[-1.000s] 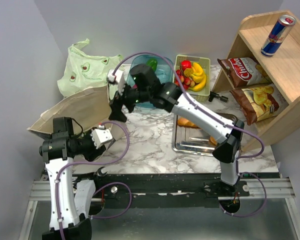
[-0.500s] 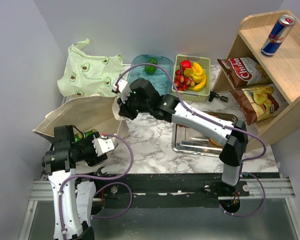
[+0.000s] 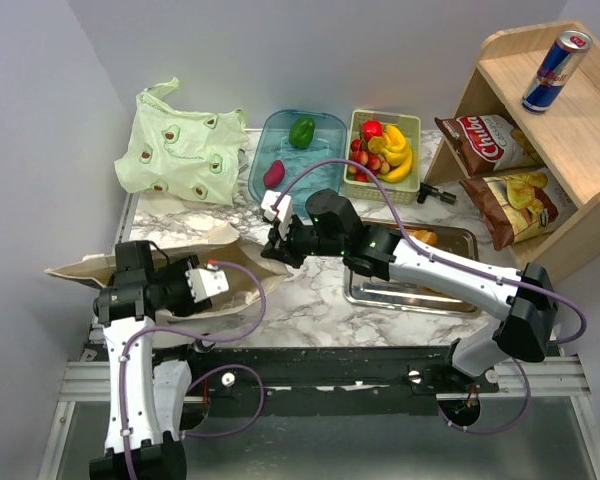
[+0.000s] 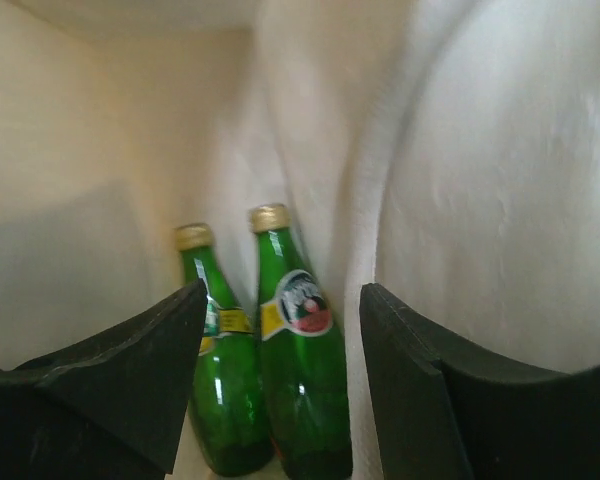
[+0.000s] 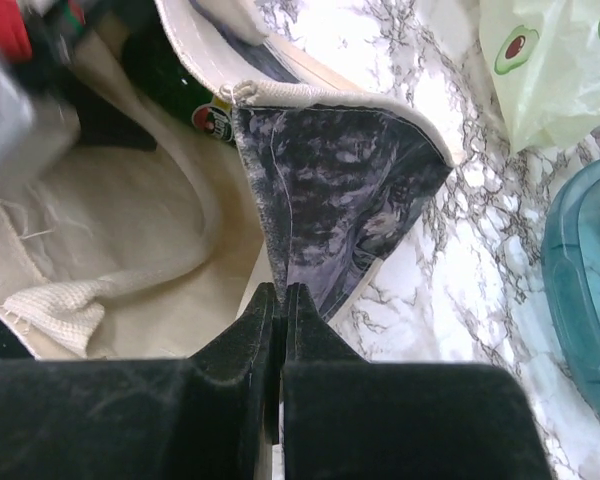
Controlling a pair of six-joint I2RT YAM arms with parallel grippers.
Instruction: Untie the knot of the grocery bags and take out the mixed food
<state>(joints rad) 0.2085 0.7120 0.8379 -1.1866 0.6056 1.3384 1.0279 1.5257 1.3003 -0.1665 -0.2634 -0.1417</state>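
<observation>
Lying beyond left end effector (image 4: 283, 290): green bottles (image 4: 302, 390)

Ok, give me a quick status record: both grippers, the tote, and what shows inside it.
right gripper: shut on the canvas tote at its edge, by the dark printed panel
left gripper: open, inside the tote, facing the bottles
tote contents visible: two green bottles, gold caps on, side by side
avocado-print bag: slack at back left, apart from both arms
blue tray: green bell pepper, magenta vegetable
</observation>
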